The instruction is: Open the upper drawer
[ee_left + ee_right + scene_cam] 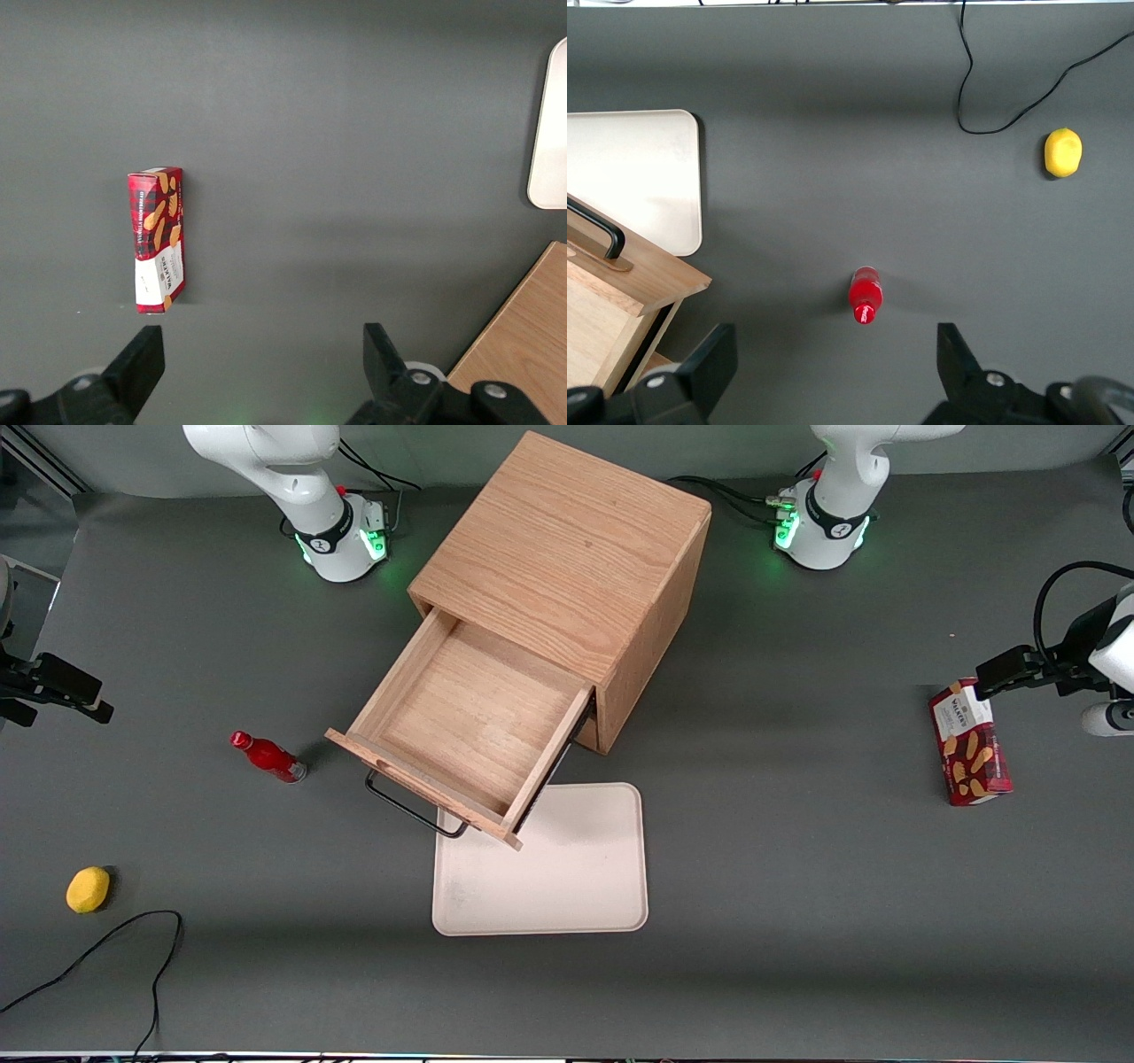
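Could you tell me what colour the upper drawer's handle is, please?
Black; the upper drawer's handle shows best in the front view.

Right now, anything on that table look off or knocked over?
Only small things. The red bottle stands upright beside the pulled-out upper drawer, and the biscuit box lies flat toward the parked arm's end. The drawer is empty and overhangs the tray. The gripper hangs open above the bottle.

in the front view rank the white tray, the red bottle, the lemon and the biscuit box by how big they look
1. white tray
2. biscuit box
3. red bottle
4. lemon, though close to the bottle.

The gripper is open, away from the upper drawer.
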### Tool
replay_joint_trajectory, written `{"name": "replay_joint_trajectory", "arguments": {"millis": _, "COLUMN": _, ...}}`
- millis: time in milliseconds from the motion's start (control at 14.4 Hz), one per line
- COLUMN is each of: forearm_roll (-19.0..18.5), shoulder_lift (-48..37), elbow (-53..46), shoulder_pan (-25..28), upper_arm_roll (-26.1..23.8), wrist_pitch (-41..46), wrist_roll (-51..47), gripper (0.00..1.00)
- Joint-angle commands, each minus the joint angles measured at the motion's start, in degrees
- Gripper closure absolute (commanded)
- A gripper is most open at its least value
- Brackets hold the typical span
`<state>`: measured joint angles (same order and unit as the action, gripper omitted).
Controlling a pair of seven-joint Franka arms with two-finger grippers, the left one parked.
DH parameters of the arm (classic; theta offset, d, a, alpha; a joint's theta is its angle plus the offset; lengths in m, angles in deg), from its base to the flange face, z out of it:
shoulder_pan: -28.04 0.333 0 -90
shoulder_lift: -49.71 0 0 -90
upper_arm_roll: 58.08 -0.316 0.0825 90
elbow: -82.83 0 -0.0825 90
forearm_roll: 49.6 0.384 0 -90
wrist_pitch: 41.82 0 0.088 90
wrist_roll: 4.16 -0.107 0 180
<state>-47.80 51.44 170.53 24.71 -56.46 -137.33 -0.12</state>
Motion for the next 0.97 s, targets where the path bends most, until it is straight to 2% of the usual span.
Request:
{"name": "replay_joint_trajectory", "arguments": {"millis": 0, "forearm_roll": -0.74, "shoulder_lift": -0.41, "elbow": 0.01, "shoulder_pan": -0.62, "upper_arm_roll": -0.39, "wrist_pitch": 0.32, "wrist_roll": -0.18, "gripper": 0.00}}
{"name": "replay_joint_trajectory", "arguments": {"millis": 416, "forearm_roll": -0.74, "shoulder_lift": -0.49, "elbow": -0.17, "shoulder_pan": -1.51, "upper_arm_roll": -0.56, "wrist_pitch": 1.46, "wrist_roll": 1.68, "gripper": 0.00}}
{"name": "replay_joint_trajectory", "arguments": {"millis": 902, "forearm_roll": -1.89, "shoulder_lift": -0.49, "elbow": -0.34, "shoulder_pan": 0.34, "upper_arm_roll": -0.21, "wrist_pitch": 1.90, "wrist_roll": 1.15, "gripper": 0.00}}
